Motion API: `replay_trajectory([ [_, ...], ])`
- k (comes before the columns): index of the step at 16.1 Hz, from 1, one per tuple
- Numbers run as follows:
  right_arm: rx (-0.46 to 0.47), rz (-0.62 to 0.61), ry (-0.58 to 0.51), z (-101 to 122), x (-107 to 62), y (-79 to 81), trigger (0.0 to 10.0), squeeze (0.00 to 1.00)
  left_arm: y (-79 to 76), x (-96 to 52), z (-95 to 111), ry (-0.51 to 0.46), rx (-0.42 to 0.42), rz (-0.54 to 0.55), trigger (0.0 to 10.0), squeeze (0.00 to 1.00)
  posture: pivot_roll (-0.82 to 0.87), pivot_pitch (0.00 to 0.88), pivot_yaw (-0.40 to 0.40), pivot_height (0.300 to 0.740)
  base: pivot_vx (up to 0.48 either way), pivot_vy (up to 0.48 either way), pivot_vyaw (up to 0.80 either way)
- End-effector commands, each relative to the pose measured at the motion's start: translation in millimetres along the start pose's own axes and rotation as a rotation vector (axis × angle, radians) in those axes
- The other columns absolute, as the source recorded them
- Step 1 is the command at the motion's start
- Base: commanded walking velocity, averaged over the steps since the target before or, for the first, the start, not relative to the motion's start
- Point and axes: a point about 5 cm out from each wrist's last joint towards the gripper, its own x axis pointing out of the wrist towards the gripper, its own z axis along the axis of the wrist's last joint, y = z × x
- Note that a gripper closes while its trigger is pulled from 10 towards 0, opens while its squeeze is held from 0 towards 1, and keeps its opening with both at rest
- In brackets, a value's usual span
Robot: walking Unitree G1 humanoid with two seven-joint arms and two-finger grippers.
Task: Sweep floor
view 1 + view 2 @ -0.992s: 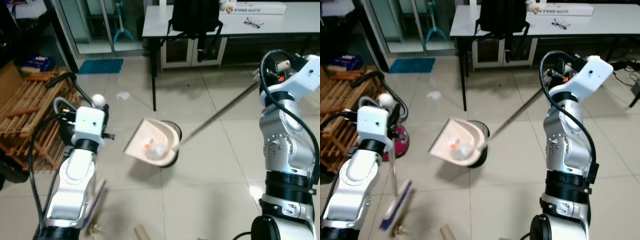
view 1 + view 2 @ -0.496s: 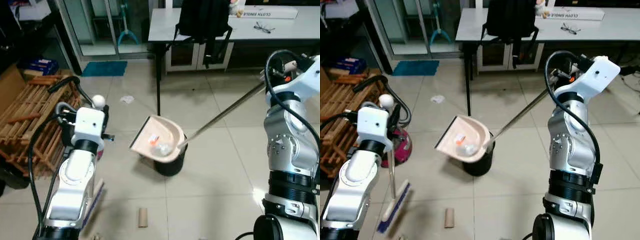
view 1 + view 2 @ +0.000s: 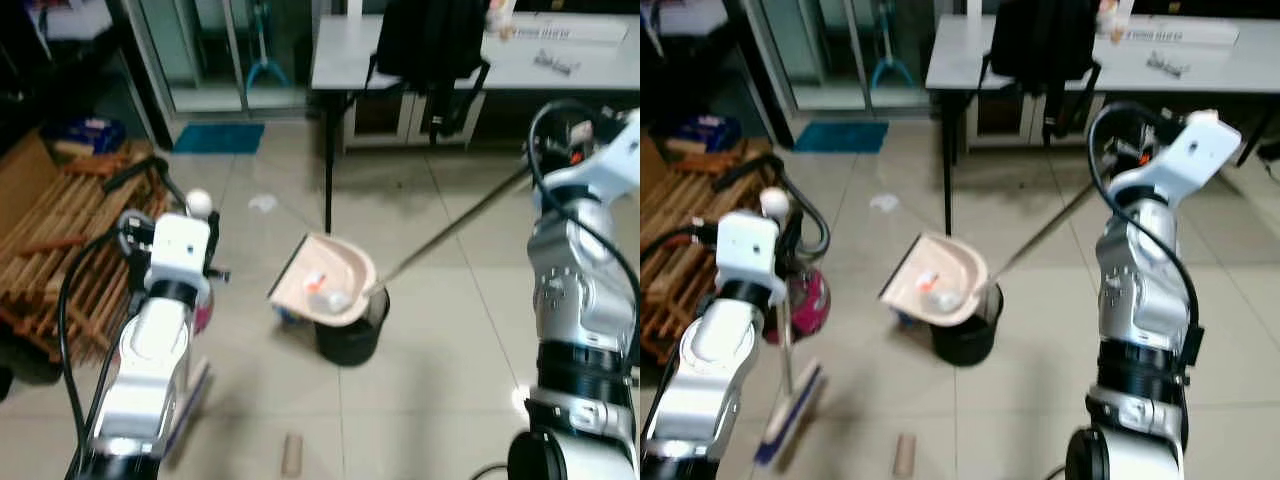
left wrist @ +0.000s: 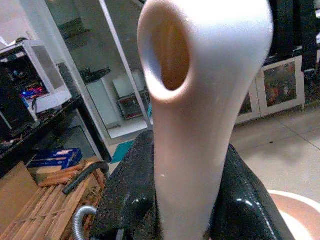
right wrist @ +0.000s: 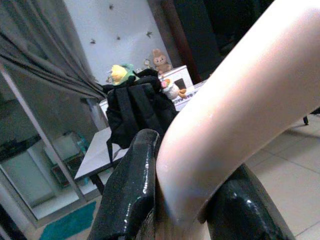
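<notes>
Dustpan (image 3: 328,287): your right gripper (image 5: 182,215) grips its pale handle between both black fingers; the long pole runs down from that wrist to the pan, which hangs tilted over the black bin (image 3: 350,335).
Pan contents: a few small scraps, one with an orange mark, lie in the scoop.
Broom (image 3: 790,405): your left gripper (image 4: 187,215) is clamped on its rounded handle top; the stick drops to the bristle head, which rests on the tiled floor (image 3: 440,370) beside your left arm.
Cardboard tube (image 3: 292,453): lies on the tiles, near the bin and apart from it.
Paper scrap (image 3: 262,203): on the floor beside the table (image 3: 345,50) leg.
Backpack (image 3: 428,35): hangs at the table's front edge.
</notes>
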Motion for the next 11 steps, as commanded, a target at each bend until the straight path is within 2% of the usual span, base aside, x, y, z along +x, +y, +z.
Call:
replay_trajectory([
  [1,0.000,-0.018,-0.083,18,3.3,-4.8,10.0,0.00,-3.1,2.2,9,-0.031,-0.013,-0.003,10.0,0.00,-0.02,0.009,0.037,0.740,0.000,0.000,0.00],
  [7,-0.013,-0.004,-0.115,18,5.1,-0.9,10.0,0.00,-3.5,1.1,7,-0.024,-0.007,-0.009,10.0,0.00,-0.02,0.010,0.035,0.740,0.000,0.000,0.00],
  [11,-0.034,0.039,-0.187,21,7.5,8.6,10.0,0.00,-4.5,1.4,7,-0.020,-0.007,-0.017,10.0,0.00,-0.01,0.012,0.035,0.740,0.000,0.000,0.00],
])
